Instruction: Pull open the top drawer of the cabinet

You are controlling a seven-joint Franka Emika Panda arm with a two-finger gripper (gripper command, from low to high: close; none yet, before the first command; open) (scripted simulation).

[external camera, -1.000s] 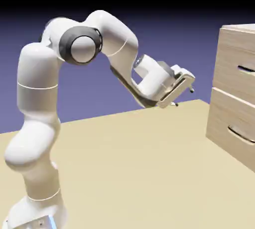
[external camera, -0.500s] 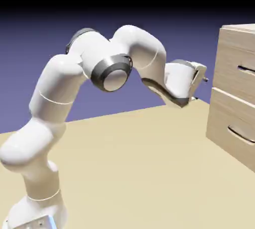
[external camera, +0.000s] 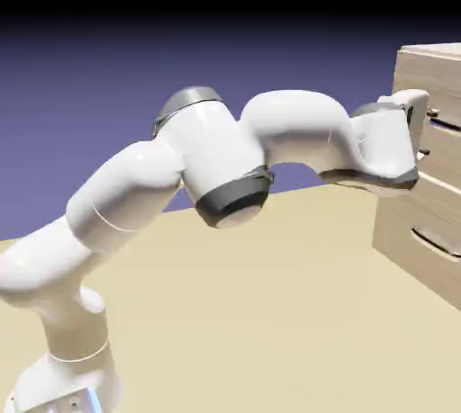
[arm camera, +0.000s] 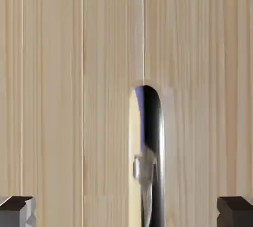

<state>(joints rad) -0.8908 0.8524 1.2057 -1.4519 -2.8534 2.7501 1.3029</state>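
The top drawer (external camera: 412,73) is showing at the exterior view's right as the upper front of a boxy cabinet (external camera: 401,222), its pale beige wood streaked with fine grain and carrying a slim, dark, shiny metal handle (external camera: 447,123). In the hand view the handle is running lengthwise from the middle to the bottom edge, its rounded end gleaming with black, cream and blue-violet reflections. The white arm (external camera: 293,125) is reaching over a tan counter (external camera: 270,312), its fingers (arm camera: 18,212) standing wide apart, one on each side of the handle.
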